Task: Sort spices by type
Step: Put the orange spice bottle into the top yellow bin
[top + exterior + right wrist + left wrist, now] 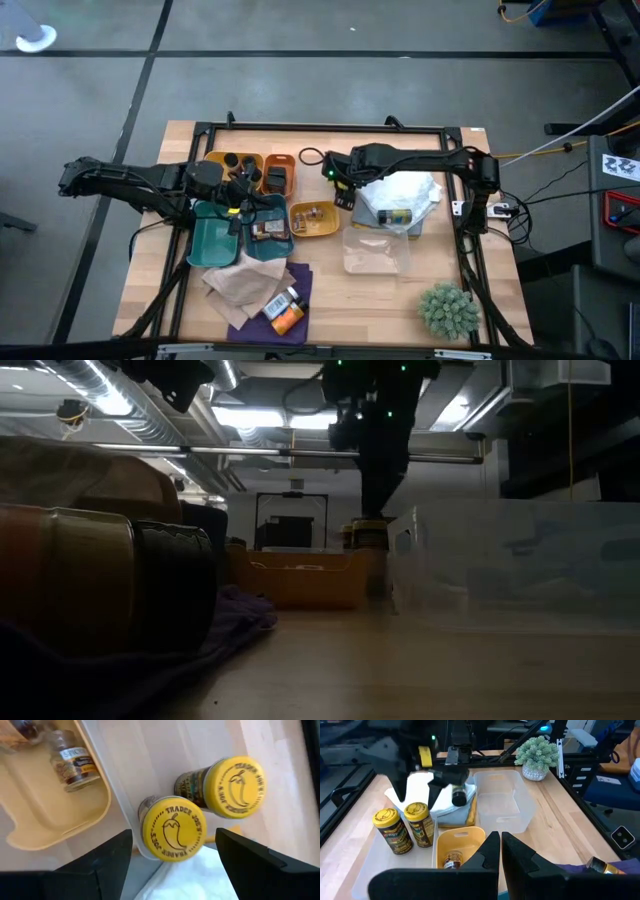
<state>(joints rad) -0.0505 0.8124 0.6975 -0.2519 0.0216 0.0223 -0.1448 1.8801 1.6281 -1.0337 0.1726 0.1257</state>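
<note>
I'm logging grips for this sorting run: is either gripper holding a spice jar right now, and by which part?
Nothing is held. The right gripper stands open over a yellow-capped jar without touching it; the left gripper is shut and empty.

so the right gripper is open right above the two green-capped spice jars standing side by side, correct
Not quite: the caps are yellow, not green. The right wrist view shows the right gripper, fingers apart, over the two yellow-capped spice jars standing side by side.
</note>
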